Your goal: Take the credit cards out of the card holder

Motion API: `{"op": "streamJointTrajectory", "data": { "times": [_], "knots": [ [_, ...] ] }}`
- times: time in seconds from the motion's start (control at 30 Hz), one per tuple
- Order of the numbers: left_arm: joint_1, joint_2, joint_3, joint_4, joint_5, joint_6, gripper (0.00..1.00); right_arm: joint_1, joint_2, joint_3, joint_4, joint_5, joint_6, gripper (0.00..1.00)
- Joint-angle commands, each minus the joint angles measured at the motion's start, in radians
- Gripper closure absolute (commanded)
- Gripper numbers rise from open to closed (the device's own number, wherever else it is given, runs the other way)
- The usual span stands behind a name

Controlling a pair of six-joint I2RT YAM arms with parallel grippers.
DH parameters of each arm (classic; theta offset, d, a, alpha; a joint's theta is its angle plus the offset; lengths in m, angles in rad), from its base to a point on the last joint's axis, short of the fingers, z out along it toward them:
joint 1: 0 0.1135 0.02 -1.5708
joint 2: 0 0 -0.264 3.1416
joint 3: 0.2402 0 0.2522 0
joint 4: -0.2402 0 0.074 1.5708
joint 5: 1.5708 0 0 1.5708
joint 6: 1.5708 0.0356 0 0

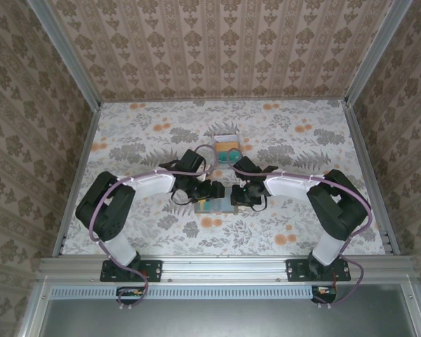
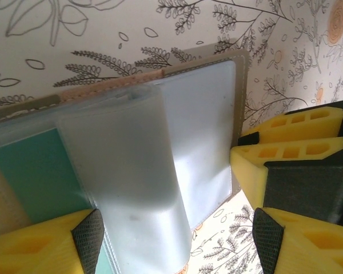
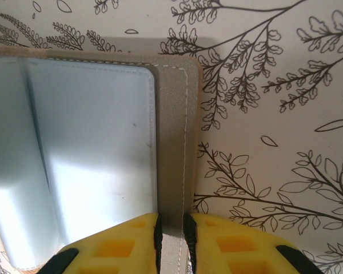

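Observation:
The card holder (image 1: 217,205) lies open on the flowered table between both grippers, its pale blue-grey lining (image 2: 206,131) facing up. A teal credit card (image 2: 37,174) sits in a slot on its left panel. A cloudy plastic sleeve (image 2: 131,171) arches up from the middle. My left gripper (image 2: 177,245) is open, with that sleeve's end running between its fingers. My right gripper (image 3: 171,234) is shut on the olive-grey border (image 3: 174,142) of the right panel; its yellow fingers (image 2: 297,151) show at the holder's edge in the left wrist view.
A small white-rimmed box (image 1: 228,149) with teal and orange contents stands just behind the card holder. Patterned walls close off the table (image 1: 302,225) at the left, back and right. Both arms meet at the middle of the table.

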Motion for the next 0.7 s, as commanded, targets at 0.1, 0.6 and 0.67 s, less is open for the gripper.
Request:
{"op": "streamJointTrajectory", "data": {
  "times": [0.1, 0.6, 0.67],
  "knots": [
    [-0.015, 0.028, 0.031, 0.039, 0.058, -0.012, 0.27, 0.011, 0.031, -0.015, 0.004, 0.004, 0.009, 0.76],
    [-0.051, 0.099, 0.130, 0.045, 0.095, 0.005, 0.28, -0.065, -0.229, -0.151, 0.051, 0.115, 0.081, 0.74],
    [-0.058, 0.107, 0.147, 0.037, 0.095, 0.010, 0.28, -0.077, -0.258, -0.170, 0.047, 0.121, 0.082, 0.74]
  ]
}}
